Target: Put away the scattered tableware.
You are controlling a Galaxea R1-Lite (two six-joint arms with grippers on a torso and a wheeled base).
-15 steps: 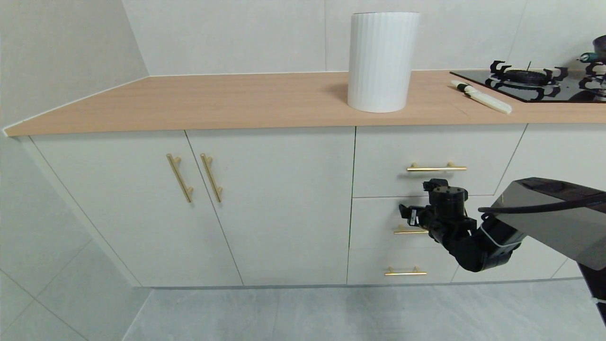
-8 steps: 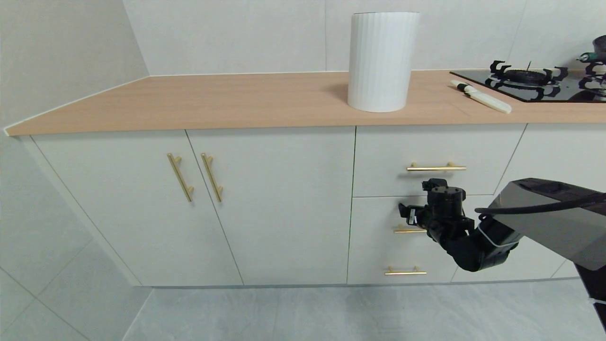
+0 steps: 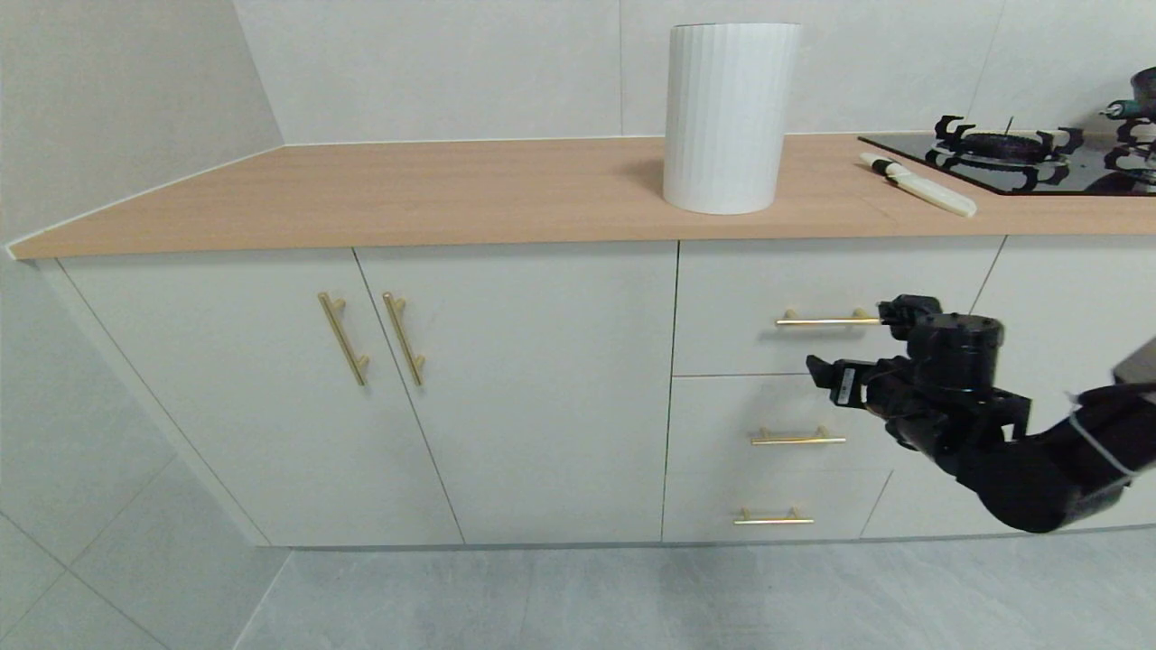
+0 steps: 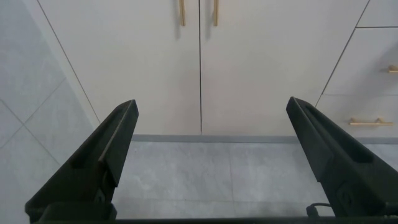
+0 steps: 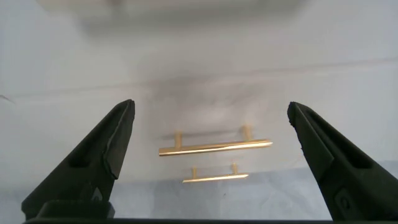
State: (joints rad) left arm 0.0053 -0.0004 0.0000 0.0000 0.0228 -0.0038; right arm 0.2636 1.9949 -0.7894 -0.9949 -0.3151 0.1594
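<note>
A white knife (image 3: 917, 183) lies on the wooden countertop (image 3: 406, 194) beside a tall white ribbed container (image 3: 730, 117). Below it are three drawers with gold handles: top (image 3: 831, 320), middle (image 3: 797, 440) and bottom (image 3: 772, 519). My right gripper (image 3: 862, 348) is open in front of the drawers, its upper finger by the right end of the top handle. In the right wrist view the open gripper (image 5: 210, 107) faces the drawer fronts, with the middle handle (image 5: 214, 147) and the bottom handle (image 5: 216, 178) ahead of it. My left gripper (image 4: 210, 106) is open and holds nothing, low above the floor.
A black gas hob (image 3: 1007, 144) sits at the back right of the countertop. Left of the drawers are two cabinet doors with vertical gold handles (image 3: 343, 338) (image 3: 404, 337). Grey tiled floor (image 4: 205, 174) lies before the cabinets.
My right arm has risen and shifted right, from beside the middle drawer handle to the level of the top handle. The knife and container have not moved.
</note>
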